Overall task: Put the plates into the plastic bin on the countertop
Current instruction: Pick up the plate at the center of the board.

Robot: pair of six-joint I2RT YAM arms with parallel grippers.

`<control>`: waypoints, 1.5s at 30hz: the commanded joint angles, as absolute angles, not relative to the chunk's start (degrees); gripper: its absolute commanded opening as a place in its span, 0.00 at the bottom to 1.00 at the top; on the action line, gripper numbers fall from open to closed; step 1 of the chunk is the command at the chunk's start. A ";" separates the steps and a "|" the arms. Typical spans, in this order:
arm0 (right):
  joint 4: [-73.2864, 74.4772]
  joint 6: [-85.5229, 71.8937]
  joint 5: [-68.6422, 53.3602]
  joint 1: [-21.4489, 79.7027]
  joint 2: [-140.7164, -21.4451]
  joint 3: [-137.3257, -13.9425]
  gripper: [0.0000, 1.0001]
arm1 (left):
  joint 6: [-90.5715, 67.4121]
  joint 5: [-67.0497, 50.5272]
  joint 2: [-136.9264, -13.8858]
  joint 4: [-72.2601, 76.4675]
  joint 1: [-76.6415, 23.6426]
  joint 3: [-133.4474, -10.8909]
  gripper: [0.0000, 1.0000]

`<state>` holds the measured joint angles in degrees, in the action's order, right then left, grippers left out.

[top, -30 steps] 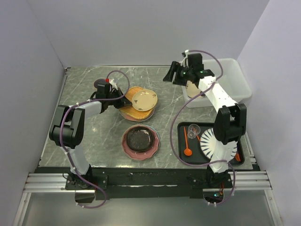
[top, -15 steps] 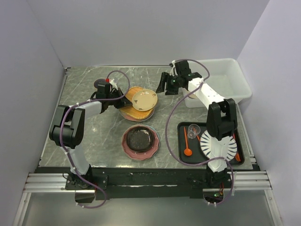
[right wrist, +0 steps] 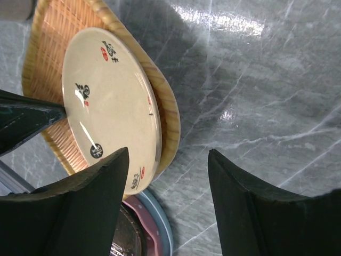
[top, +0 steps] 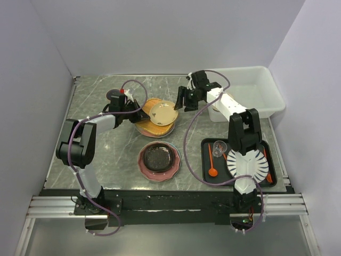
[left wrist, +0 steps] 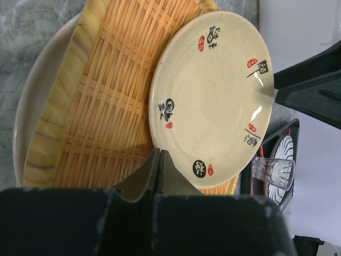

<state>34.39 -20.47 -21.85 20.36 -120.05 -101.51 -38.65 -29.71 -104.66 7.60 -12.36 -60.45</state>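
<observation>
My left gripper (top: 143, 113) is shut on the near rim of the small cream plate (top: 163, 112) and holds it tilted up over the orange rounded-square plate (top: 149, 124). In the left wrist view the jaws (left wrist: 160, 156) pinch the cream plate's (left wrist: 213, 96) edge above the orange plate (left wrist: 101, 112). My right gripper (top: 180, 101) is open and empty just right of the cream plate, which lies partly behind its left finger (right wrist: 90, 213) in the right wrist view (right wrist: 106, 101). The plastic bin (top: 250, 90) stands at the back right. The black speckled plate (top: 158, 157) sits in the pink dotted plate (top: 173, 168).
A black tray (top: 205, 160) at the front right holds a striped white plate (top: 248, 162), a glass (top: 218, 148) and an orange spoon (top: 213, 169). A white plate's rim (left wrist: 24, 117) shows under the orange plate. Marble countertop (right wrist: 256, 96) lies under my right gripper.
My right arm has swung left from beside the bin to the cream plate's right edge, jaws open. My left gripper and the tilted cream plate have not moved.
</observation>
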 commanded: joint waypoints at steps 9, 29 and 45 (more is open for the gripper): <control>34.98 -19.86 -20.74 21.62 -122.52 -105.29 0.56 | -38.67 -30.67 -104.33 8.53 -12.74 -61.52 0.01; 34.89 -19.95 -21.27 21.80 -123.40 -105.38 0.03 | -38.67 -30.32 -103.71 8.70 -12.74 -61.00 0.01; 32.61 -20.92 -21.10 21.71 -118.92 -104.41 0.00 | -38.50 -30.32 -97.21 11.25 -12.74 -58.36 0.25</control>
<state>34.11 -21.15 -22.17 21.41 -122.87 -103.88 -38.70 -29.71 -102.21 8.25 -12.47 -59.09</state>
